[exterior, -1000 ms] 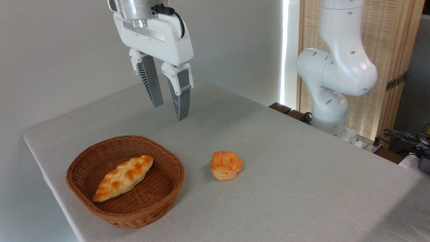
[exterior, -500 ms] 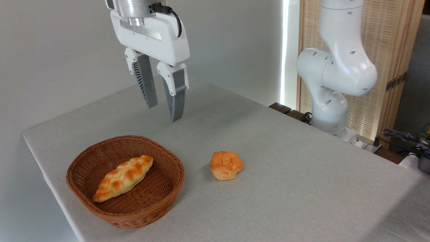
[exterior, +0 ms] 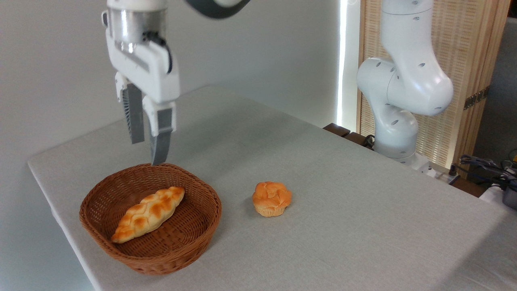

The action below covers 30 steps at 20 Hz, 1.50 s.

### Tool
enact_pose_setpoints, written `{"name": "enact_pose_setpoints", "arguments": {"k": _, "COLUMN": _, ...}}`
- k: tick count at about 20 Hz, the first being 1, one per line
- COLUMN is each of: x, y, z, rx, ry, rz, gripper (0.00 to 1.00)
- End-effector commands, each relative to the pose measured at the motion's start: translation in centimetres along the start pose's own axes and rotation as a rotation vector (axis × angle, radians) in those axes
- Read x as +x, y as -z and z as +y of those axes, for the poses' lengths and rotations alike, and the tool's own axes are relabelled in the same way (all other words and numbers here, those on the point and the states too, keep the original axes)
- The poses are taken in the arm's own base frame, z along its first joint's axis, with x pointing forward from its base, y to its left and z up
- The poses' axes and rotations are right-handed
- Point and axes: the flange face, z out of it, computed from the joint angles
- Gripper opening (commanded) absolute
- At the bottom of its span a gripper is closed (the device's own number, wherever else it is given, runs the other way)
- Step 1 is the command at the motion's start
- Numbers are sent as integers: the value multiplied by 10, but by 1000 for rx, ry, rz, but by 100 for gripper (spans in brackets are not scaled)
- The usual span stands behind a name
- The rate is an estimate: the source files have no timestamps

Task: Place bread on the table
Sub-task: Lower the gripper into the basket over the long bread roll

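The bread lies in the wicker basket, below the gripper and a little toward the camera, with its long axis running diagonally across the basket floor. It has not yet been moved to the worktop.

Handling, as a judgement: the loaf looks light and somewhat yielding, with a glossy braided crust that may slip under hard pads. It is likely to deform if squeezed strongly. The best hold is across the narrow width at mid-length, where the body is thickest; the pointed ends offer little contact and would let the loaf swing.

The gripper hangs above the far rim of the basket, fingers pointing down. The jaws stand fully open, with a wide gap between them. It holds nothing and touches nothing. That gap looks wider than the loaf's width, so it would probably need no widening before the descent.

A round bun sits on the worktop, to the right of the gripper and well apart from it.
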Motion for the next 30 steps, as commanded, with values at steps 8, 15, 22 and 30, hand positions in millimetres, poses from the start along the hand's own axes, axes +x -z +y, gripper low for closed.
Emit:
{"name": "enact_pose_setpoints", "arguments": {"k": 8, "x": 3, "y": -98, "z": 23, "rx": -50, "ry": -29, "rz": -42, "gripper": 100}}
{"name": "enact_pose_setpoints", "arguments": {"k": 15, "x": 8, "y": -142, "z": 40, "rx": -58, "ry": -37, "rz": -24, "gripper": 100}}
{"name": "enact_pose_setpoints", "arguments": {"k": 22, "x": 8, "y": -153, "z": 44, "rx": -38, "ry": -1, "rz": 2, "gripper": 100}}
{"name": "enact_pose_setpoints", "arguments": {"k": 30, "x": 5, "y": -158, "z": 44, "rx": -17, "ry": -5, "rz": -20, "gripper": 100}}
